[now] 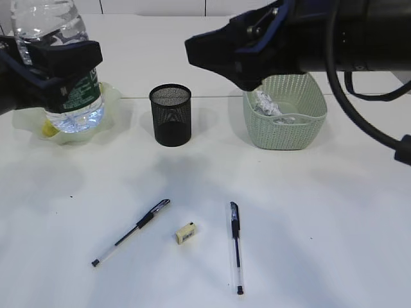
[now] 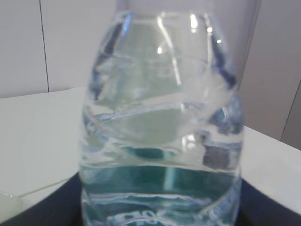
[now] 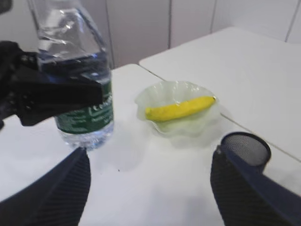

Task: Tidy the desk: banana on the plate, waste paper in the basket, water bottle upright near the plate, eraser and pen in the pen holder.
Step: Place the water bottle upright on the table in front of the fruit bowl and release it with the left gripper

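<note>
The clear water bottle [image 1: 49, 23] with a green label is upright, and my left gripper [image 1: 66, 69] is shut on its middle. Its base is above the table right beside the pale green plate [image 1: 119, 96]; the bottle [image 2: 162, 117] fills the left wrist view. The yellow banana [image 3: 181, 108] lies in the plate [image 3: 175, 88]. Crumpled waste paper [image 1: 270, 106] sits in the green basket [image 1: 286, 125]. Two pens [image 1: 131, 232] [image 1: 236, 247] and a cream eraser [image 1: 185, 233] lie on the near table. The black mesh pen holder [image 1: 171, 114] is upright. My right gripper [image 3: 148, 160] hangs open and holds nothing.
The right arm [image 1: 308, 35] reaches across the back of the table above the basket, facing the plate. The pen holder [image 3: 247, 148] is just past my right finger. A seam between two tabletops runs behind the plate.
</note>
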You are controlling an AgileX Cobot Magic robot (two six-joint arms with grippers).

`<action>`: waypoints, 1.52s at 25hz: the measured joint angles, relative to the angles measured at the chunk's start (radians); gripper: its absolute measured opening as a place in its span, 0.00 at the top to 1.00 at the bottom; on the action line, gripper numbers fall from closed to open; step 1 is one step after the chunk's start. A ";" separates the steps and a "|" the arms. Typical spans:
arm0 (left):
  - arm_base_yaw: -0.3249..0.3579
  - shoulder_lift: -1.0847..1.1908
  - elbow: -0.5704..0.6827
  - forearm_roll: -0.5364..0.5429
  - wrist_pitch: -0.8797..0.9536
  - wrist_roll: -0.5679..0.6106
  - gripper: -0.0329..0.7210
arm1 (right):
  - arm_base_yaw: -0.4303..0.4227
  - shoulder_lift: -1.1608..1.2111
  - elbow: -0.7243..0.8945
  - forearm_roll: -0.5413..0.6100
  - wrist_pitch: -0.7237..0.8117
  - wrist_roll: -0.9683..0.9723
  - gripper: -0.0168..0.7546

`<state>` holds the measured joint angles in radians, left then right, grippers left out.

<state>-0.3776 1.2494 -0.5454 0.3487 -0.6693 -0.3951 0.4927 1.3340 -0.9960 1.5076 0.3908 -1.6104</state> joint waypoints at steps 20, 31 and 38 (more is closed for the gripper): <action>0.022 0.000 0.000 -0.017 0.105 0.040 0.43 | -0.210 0.000 0.000 -1.366 0.208 1.359 0.22; 0.106 0.043 0.000 -0.084 0.136 0.053 0.43 | -0.212 0.000 0.000 -1.614 0.303 1.610 0.22; 0.106 0.130 0.000 -0.095 0.057 0.059 0.44 | -0.212 0.000 0.000 -1.615 0.304 1.610 0.22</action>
<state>-0.2720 1.3792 -0.5454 0.2540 -0.6126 -0.3361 0.2808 1.3340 -0.9960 -0.1075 0.6953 0.0000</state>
